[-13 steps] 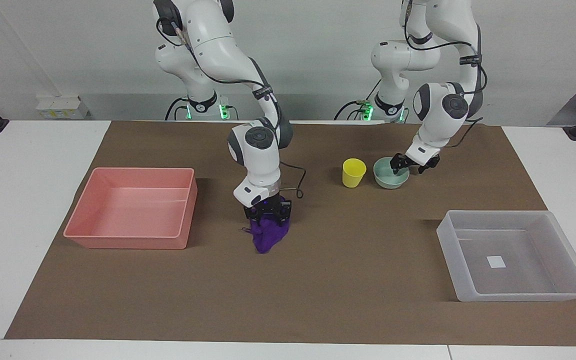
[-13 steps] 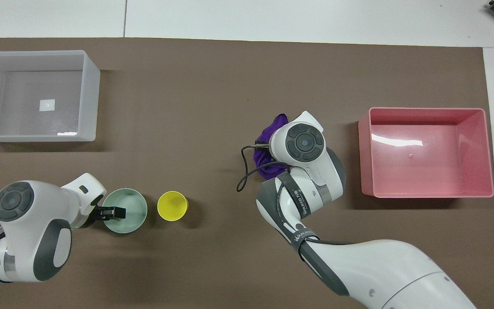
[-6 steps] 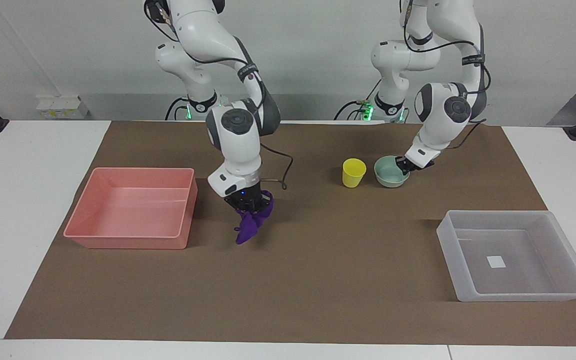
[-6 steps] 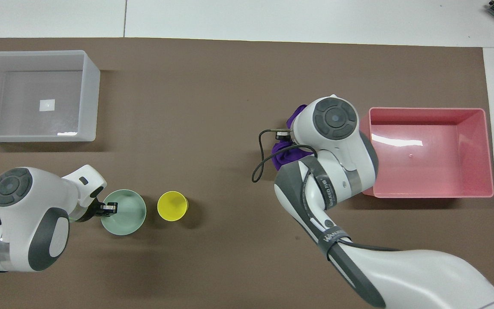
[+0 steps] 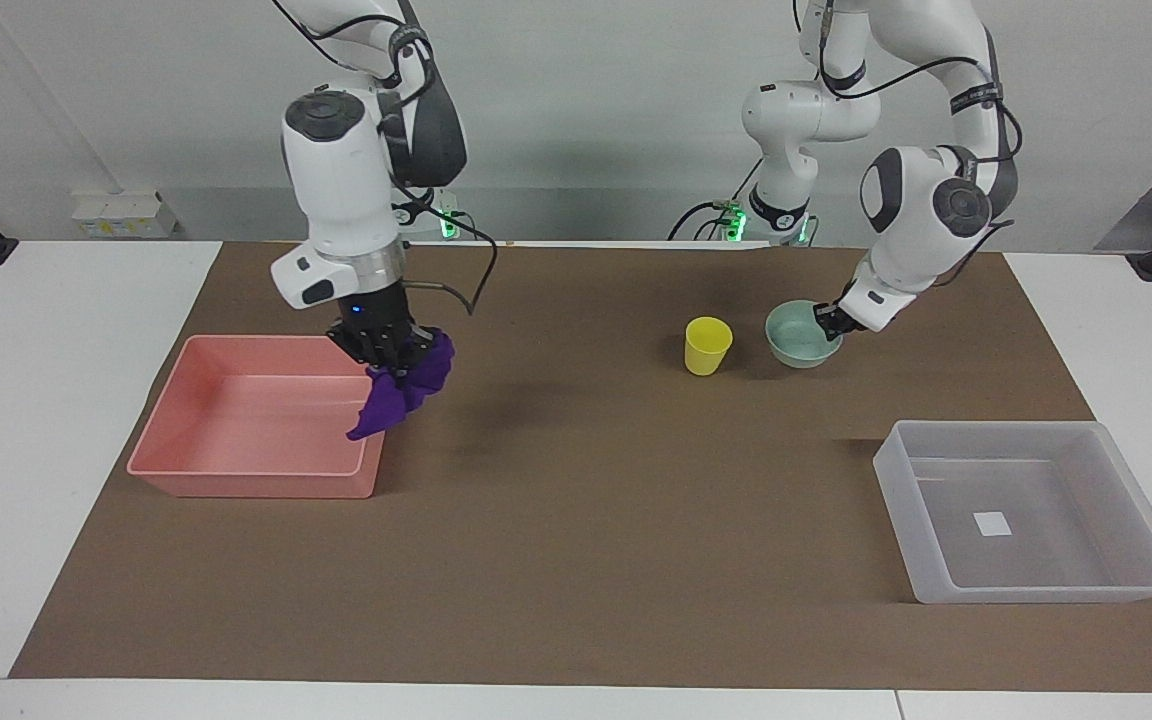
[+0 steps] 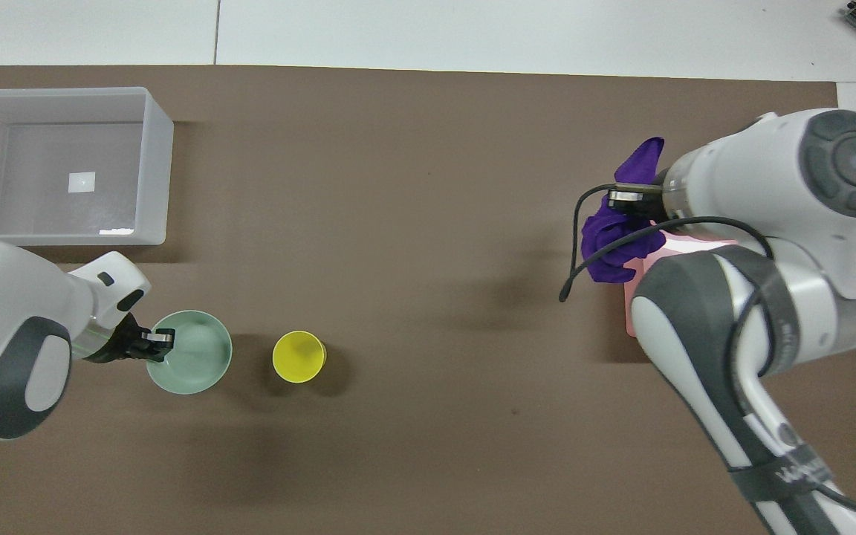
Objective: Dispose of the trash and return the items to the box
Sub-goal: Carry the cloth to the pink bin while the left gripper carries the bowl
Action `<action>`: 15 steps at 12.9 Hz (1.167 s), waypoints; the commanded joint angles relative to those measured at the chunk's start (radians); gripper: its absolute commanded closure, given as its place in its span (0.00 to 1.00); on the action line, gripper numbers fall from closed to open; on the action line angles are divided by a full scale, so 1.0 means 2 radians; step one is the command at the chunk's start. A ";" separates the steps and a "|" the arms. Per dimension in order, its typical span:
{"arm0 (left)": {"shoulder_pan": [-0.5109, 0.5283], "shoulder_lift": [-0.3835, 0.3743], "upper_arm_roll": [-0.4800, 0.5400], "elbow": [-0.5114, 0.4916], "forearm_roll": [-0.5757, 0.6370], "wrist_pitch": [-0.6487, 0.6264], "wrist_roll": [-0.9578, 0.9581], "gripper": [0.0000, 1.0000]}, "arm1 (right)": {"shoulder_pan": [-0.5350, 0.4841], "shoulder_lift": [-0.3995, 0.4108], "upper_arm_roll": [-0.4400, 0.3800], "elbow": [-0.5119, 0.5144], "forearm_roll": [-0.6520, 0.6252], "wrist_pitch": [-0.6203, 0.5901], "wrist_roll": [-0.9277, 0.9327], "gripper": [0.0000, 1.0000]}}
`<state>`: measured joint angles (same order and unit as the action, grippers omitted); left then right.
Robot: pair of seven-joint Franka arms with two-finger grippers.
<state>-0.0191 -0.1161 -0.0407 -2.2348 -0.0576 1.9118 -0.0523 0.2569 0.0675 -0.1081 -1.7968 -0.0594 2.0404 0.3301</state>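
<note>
The purple rag, the trash [image 5: 404, 388] [image 6: 610, 241], hangs from my right gripper [image 5: 386, 355] [image 6: 632, 200], which is shut on it. It dangles over the pink tray's wall toward the table's middle. My left gripper [image 5: 829, 322] [image 6: 153, 345] is shut on the rim of the mint-green bowl [image 5: 798, 340] [image 6: 194, 364], which looks raised slightly off the mat. The yellow cup [image 5: 708, 345] [image 6: 299, 357] stands upright beside the bowl, toward the right arm's end. The translucent box [image 5: 1046, 592] [image 6: 157, 171] sits at the left arm's end, farther from the robots than the bowl.
The pink tray [image 5: 236, 480] [image 6: 695, 245] lies at the right arm's end, mostly covered by the right arm in the overhead view. A brown mat [image 5: 636, 520] covers the table's middle. A black cable loops off the right wrist beside the rag.
The right gripper lifted the rag off the mat and carried it to the pink tray's edge. The left gripper closed on the bowl's rim and drew it slightly away from the cup.
</note>
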 commanded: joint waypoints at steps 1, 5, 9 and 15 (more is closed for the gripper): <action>0.037 0.036 0.000 0.105 -0.004 -0.070 0.020 1.00 | -0.062 0.001 0.005 -0.007 -0.006 0.001 -0.083 1.00; 0.064 0.164 0.000 0.315 -0.001 -0.134 0.010 1.00 | -0.118 0.016 0.004 -0.037 -0.004 0.021 -0.169 1.00; 0.090 0.273 0.002 0.426 0.003 -0.066 0.010 1.00 | -0.142 0.034 0.005 -0.099 -0.003 0.104 -0.190 1.00; 0.104 0.364 0.003 0.429 0.004 0.095 0.012 1.00 | -0.157 0.066 0.005 -0.147 0.004 0.179 -0.190 0.93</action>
<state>0.2017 0.5557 -0.0324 -1.4133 -0.0568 2.0816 -0.0305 -0.0348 0.1992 -0.1115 -2.0703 -0.0598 2.3761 -0.0329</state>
